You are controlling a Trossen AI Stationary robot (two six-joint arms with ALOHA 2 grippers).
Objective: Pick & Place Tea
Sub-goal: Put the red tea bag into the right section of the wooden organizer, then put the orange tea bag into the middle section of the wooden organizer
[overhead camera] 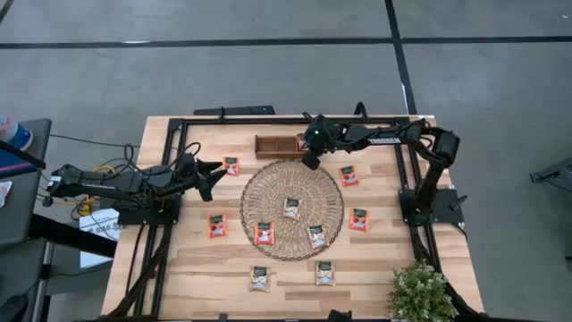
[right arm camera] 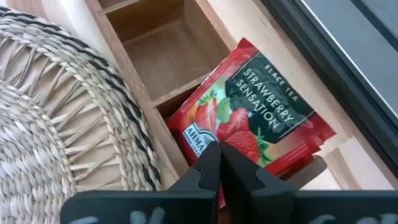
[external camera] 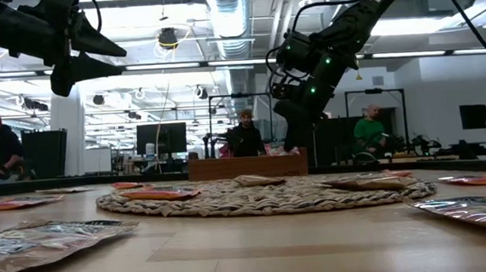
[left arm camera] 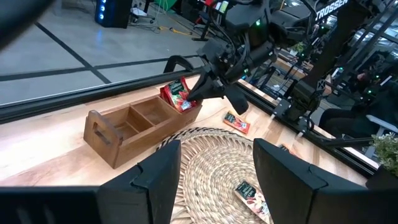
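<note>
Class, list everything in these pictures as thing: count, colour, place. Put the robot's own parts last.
mat: one, straw-coloured, centre
tray: one, brown wood, at the mat's far side
red sachets: five, four around the mat, one on it
beige sachets: four, two on the mat, two in front of it
strawberry sachet: at least one, red, tray's end compartment
plant: one, green, near right corner
people: three, room behind
left gripper: open, raised left of the mat
right gripper: shut on the strawberry sachet
</note>
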